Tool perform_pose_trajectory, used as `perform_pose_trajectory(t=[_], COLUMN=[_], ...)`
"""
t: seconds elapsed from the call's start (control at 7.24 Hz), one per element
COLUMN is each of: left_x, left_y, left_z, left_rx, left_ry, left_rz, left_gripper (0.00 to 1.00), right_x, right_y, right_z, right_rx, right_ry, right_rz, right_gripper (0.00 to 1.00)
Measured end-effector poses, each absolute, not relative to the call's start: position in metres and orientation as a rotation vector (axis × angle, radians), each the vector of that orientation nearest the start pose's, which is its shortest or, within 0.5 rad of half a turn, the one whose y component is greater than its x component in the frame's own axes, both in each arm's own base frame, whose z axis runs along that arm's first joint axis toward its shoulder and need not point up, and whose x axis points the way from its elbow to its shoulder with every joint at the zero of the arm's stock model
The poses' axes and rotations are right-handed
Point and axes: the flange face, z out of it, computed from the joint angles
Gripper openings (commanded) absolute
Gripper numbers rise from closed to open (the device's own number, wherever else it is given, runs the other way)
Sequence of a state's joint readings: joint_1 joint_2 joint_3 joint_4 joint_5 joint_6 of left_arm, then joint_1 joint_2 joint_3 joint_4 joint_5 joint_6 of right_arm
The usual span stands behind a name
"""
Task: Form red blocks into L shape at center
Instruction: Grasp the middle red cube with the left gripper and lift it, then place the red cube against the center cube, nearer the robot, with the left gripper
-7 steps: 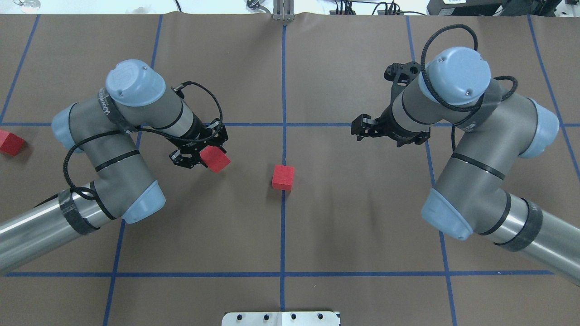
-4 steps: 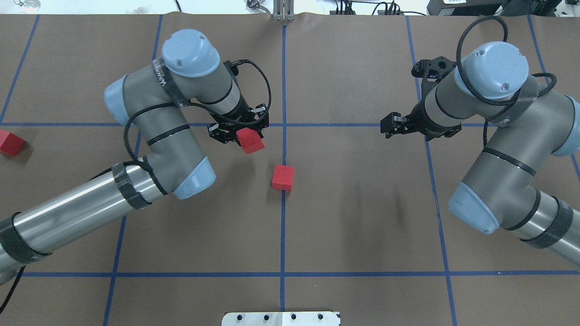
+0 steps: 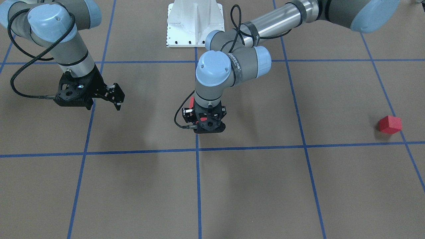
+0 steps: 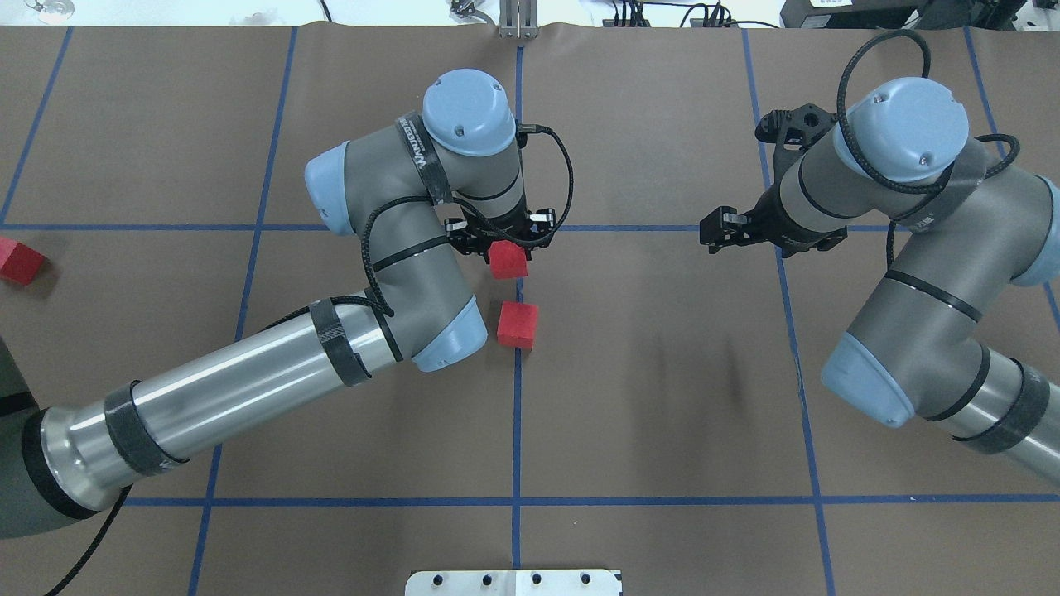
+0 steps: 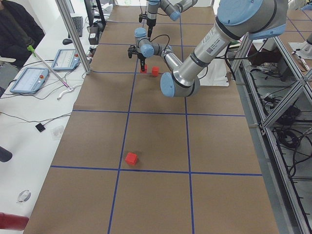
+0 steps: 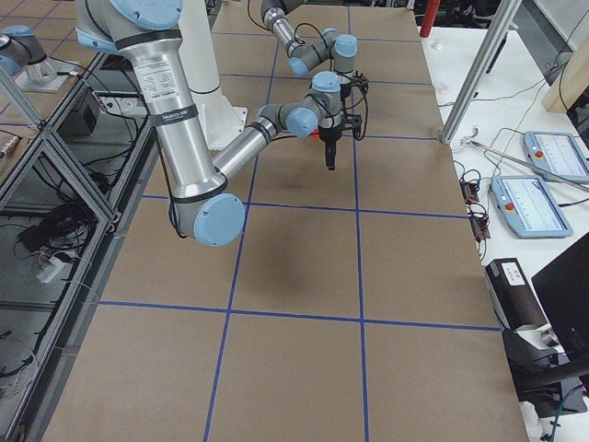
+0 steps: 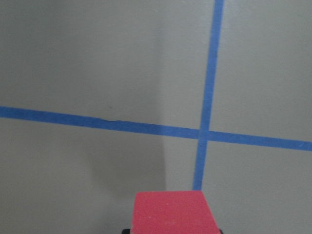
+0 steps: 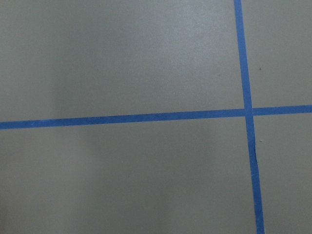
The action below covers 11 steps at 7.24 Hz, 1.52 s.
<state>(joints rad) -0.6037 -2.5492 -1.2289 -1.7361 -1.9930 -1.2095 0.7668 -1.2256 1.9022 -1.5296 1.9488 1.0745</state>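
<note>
My left gripper (image 4: 506, 246) is shut on a red block (image 4: 508, 261) and holds it above the brown floor, right at the middle blue tape line. The held block fills the bottom of the left wrist view (image 7: 174, 212). A second red block (image 4: 517, 324) lies on the floor at the center (image 4: 580, 364), just nearer the base than the held one. A third red block (image 4: 20, 261) lies far out on the left side and also shows in the front view (image 3: 390, 124). My right gripper (image 4: 719, 232) is open and empty, above the floor to the right.
Blue tape lines divide the brown floor into a grid. The white metal base (image 4: 513, 582) sits at the near edge. My left forearm (image 4: 248, 389) stretches across the left half. An operator's desk with tablets (image 5: 29, 78) lies beyond the far edge.
My left arm has carried its red block to the right, from left of center to the middle line beyond the resting block. My right arm drew back to the right, then stayed still.
</note>
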Motion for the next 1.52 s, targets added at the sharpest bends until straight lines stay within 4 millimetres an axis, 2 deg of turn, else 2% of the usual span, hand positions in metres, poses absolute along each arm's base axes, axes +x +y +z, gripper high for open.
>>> perform_pose_trajectory(t=[0.28,0.55,0.83,1.52], left_x=[0.629,0.641,0.643,0.649], left_y=[-0.517,-0.507,-0.504,-0.498], left_z=[0.156,0.147,0.138,0.138], left_rx=[0.023,0.031,0.044,0.071], left_ry=[0.859,0.823,0.785,0.761], left_rz=[-0.038,-0.02,0.028,0.081], left_gripper=[0.0,0.0,0.0,0.0], right_x=[-0.358,-0.359,-0.359,-0.359], right_y=[-0.478,-0.478,-0.478,-0.478], right_z=[0.326,0.329,0.329,0.329], right_rx=[0.133,0.134,0.135,0.136], right_ry=[-0.794,-0.796,-0.797,-0.797], right_rz=[0.118,0.117,0.117,0.117], right_gripper=[1.0,1.0,1.0,1.0])
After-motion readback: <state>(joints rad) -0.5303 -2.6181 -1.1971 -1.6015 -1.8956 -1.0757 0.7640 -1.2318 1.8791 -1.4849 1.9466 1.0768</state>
